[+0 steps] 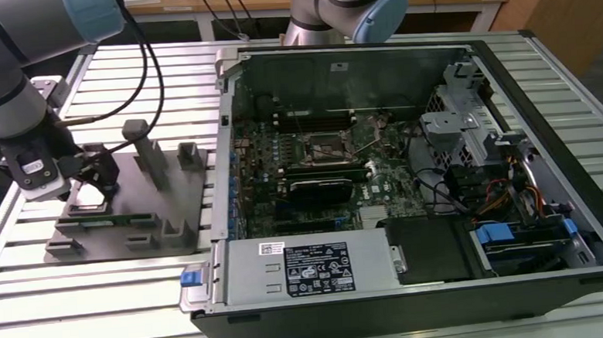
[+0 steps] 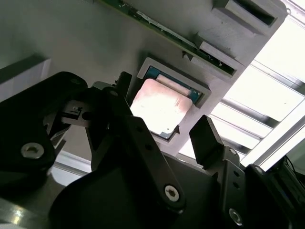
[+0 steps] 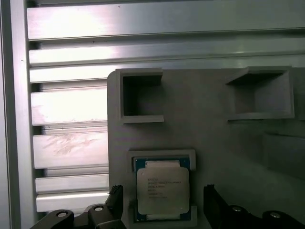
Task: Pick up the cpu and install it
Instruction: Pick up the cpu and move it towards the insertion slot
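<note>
The cpu (image 3: 162, 191), a flat square chip with a silvery top, lies in a shallow recess of the grey fixture plate (image 3: 209, 138); the second wrist view shows the cpu (image 2: 159, 107) in the same recess. My gripper (image 3: 163, 199) is open, with one black finger on each side of the chip and a gap to both. In the exterior view the gripper (image 1: 94, 182) hangs low over the fixture plate (image 1: 127, 197) at that view's left. The motherboard's socket (image 1: 328, 147) lies inside the opened computer case (image 1: 552, 225).
Upright grey blocks (image 1: 143, 150) and a memory stick (image 1: 106, 220) stand on the fixture plate close to the gripper. The base of my arm (image 1: 350, 4) rises behind the case. Everything rests on a slatted aluminium table (image 1: 82, 304). The case's metal walls ring the motherboard.
</note>
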`<action>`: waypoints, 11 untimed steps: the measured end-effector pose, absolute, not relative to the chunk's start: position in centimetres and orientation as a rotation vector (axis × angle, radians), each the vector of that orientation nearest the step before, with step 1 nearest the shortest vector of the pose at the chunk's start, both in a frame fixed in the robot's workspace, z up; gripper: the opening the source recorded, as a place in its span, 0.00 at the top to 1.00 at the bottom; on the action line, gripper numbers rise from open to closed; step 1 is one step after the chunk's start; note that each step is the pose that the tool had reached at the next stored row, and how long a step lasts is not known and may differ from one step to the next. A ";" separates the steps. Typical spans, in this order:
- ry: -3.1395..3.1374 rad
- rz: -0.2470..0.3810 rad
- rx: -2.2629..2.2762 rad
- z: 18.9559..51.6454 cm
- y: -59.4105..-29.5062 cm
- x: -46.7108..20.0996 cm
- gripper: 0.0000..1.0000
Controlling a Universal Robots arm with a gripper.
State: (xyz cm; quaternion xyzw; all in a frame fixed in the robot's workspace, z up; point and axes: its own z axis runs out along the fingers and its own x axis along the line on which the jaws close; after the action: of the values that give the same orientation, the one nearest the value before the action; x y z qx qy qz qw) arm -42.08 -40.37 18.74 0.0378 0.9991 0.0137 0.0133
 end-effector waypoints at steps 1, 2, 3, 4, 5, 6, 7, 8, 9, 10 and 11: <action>3.113 0.043 0.117 18.7 -40.3 -42.1 0.24; 3.113 0.043 0.114 18.6 -40.2 -42.1 0.24; 3.113 0.043 0.109 18.6 -40.1 -42.1 0.24; 3.113 0.043 0.101 18.5 -40.0 -42.1 0.24; 3.113 0.043 0.092 18.4 -39.9 -42.1 0.24; 3.114 0.043 0.084 18.3 -39.9 -42.1 0.24; 3.114 0.043 0.078 18.3 -39.9 -42.1 0.24; 3.114 0.043 0.075 18.2 -39.9 -42.1 0.24; 3.114 0.043 0.075 18.1 -39.9 -42.1 0.24; 3.114 0.042 0.074 18.1 -39.9 -42.1 0.24; 3.114 0.041 0.074 18.0 -39.9 -42.1 0.24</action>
State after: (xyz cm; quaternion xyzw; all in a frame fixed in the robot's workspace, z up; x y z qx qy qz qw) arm -42.09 -39.86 18.04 0.0238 0.9995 0.0130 0.0132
